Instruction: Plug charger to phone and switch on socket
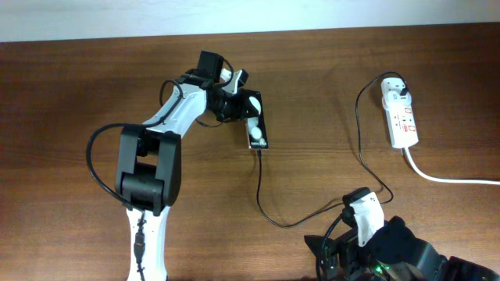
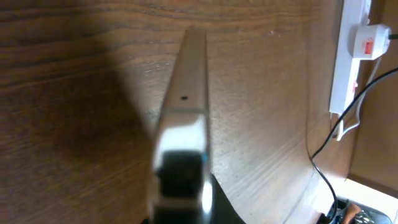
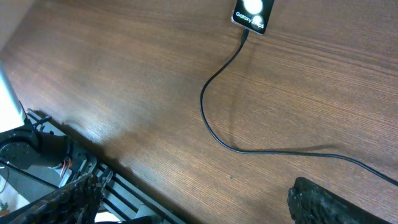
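Note:
The black phone is held up over the table's middle back, two white blobs on its face. My left gripper is shut on its upper end. The left wrist view shows the phone edge-on and blurred, between the jaws. The thin black charger cable has its tip in the phone's lower end. It curls right and up to its white plug head in the white socket strip. My right gripper is open and empty at the front edge, near the cable's low loop.
The strip's thick white cord runs off to the right edge. The strip and plug head also show in the left wrist view. The table's front edge and a metal frame lie under the right gripper.

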Robot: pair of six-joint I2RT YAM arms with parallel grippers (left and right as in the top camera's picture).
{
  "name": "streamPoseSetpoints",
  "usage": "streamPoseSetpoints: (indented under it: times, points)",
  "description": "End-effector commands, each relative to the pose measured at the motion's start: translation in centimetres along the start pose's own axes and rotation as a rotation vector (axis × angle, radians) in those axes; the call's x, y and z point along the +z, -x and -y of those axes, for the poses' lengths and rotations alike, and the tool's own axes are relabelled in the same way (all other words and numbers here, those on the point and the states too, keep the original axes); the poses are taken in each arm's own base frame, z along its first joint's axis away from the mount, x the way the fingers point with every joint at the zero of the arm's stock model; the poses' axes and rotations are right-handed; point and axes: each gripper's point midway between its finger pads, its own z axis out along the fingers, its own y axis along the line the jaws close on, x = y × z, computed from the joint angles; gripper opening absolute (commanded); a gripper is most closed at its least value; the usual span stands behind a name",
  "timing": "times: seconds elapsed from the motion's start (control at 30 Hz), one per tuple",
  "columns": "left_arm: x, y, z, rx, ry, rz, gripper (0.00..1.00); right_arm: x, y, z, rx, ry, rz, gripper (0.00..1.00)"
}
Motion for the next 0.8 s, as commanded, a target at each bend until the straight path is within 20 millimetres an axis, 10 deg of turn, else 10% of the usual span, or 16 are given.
streamPoseSetpoints:
  times: [0.0,0.47,0.57,0.63,0.77]
  points:
    - [0.6,0.4,-1.4,0.014,0.051,0.007,0.18,-0.3,0.2,0.0,-0.001,0.003,0.011,0.99]
    - [1.5,-1.2,-1.5,0.026,0.102,-0.042,0.42,-0.3,0.2,0.0,-0.001,0.003,0.011,0.99]
    - [1.5,-1.2,-1.5,0.026,0.102,-0.042,0.62,-0.3,0.2,0.0,-0.001,0.003,0.011,0.99]
    - [1.4,-0.9,-2.7,0.025,0.173,-0.027,0.98,-0.3,0.2,0.0,-0.001,0.003,0.011,0.99]
    - [-2.5,-0.3,-7.2,-0.066,0.341,-0.008,1.0,-0.3,0.2,0.0,-0.001,0.003,0.011,0.99]
